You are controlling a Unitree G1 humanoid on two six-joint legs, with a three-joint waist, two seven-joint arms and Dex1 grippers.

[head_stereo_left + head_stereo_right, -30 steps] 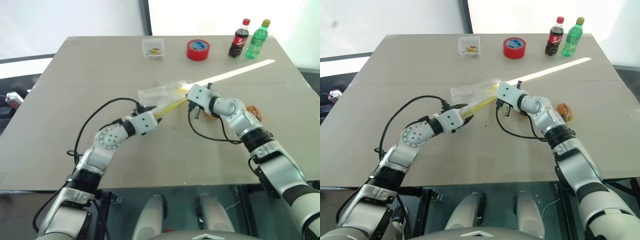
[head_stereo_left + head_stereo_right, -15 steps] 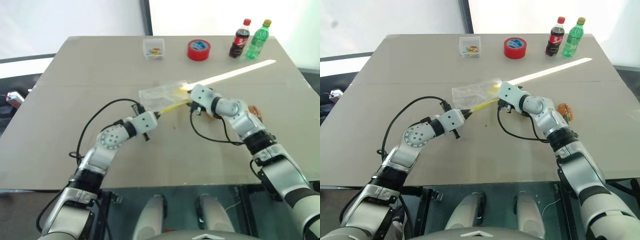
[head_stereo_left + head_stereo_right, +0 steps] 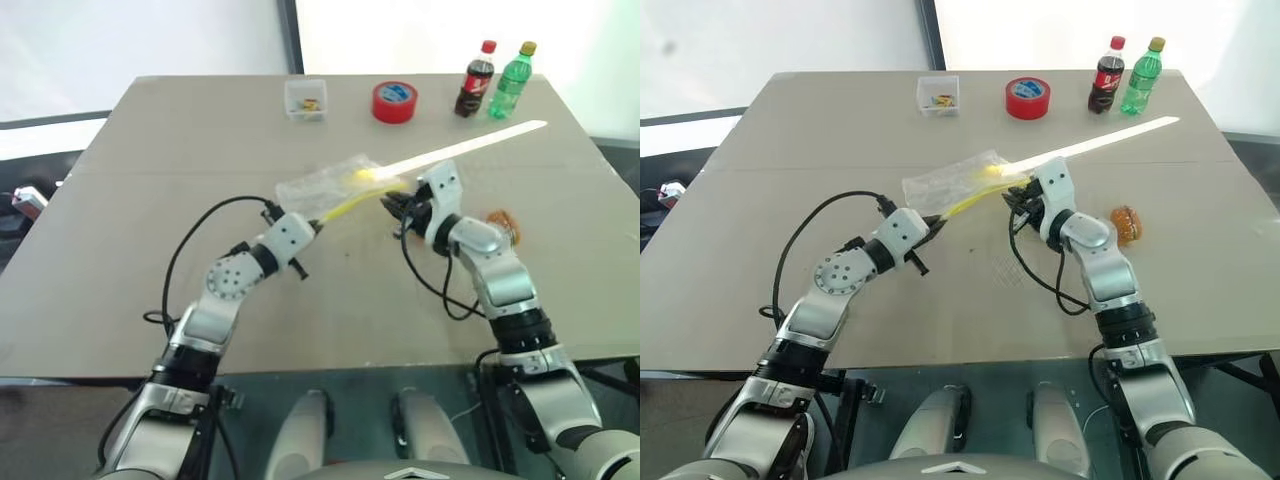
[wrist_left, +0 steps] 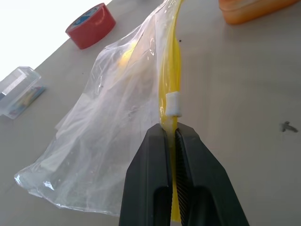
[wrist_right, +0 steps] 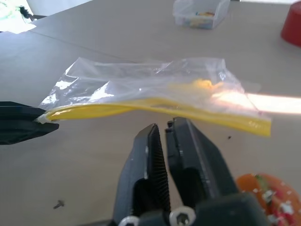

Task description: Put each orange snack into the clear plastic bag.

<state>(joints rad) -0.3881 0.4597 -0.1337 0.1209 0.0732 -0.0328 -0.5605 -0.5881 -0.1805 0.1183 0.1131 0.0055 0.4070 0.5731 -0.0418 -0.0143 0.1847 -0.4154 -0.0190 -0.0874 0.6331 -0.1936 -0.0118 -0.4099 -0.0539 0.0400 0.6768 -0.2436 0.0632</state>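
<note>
While the left gripper [image 4: 171, 134] pinches the clear plastic bag [image 3: 325, 185] by its yellow strip, the right gripper [image 5: 162, 129], closed and empty, should reopen and catch the strip's far end mid-table.

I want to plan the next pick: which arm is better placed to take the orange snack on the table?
Right. The right gripper is shut and empty, near the orange snack. The left gripper is shut on the clear plastic bag.
</note>
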